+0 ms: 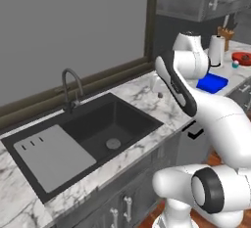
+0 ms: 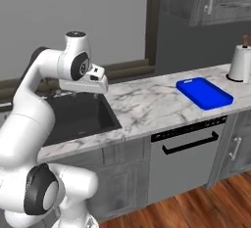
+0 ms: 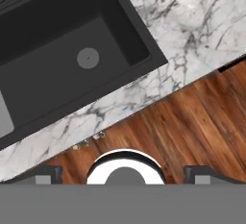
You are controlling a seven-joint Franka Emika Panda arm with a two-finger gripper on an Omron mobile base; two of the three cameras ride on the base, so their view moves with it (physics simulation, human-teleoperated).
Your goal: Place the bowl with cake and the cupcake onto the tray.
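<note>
My tool (image 2: 100, 86) hangs over the front edge of the counter (image 2: 147, 104), above the right rim of the black sink (image 1: 103, 129). Its fingertips sit well apart at the bottom of the hand view, with nothing between them. I judge it carried high for travel. The blue tray (image 2: 204, 93) lies bare, well off to my right. Beyond it stand the red bowl with cake (image 1: 242, 58) and the tiny cupcake (image 1: 235, 64), near the paper-towel roll (image 1: 216, 51), out of reach for now.

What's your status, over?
Gripper open, holding nothing, over the sink's edge. Bowl with cake and cupcake on far counter, off the tray. Nothing blocking the tray.
</note>
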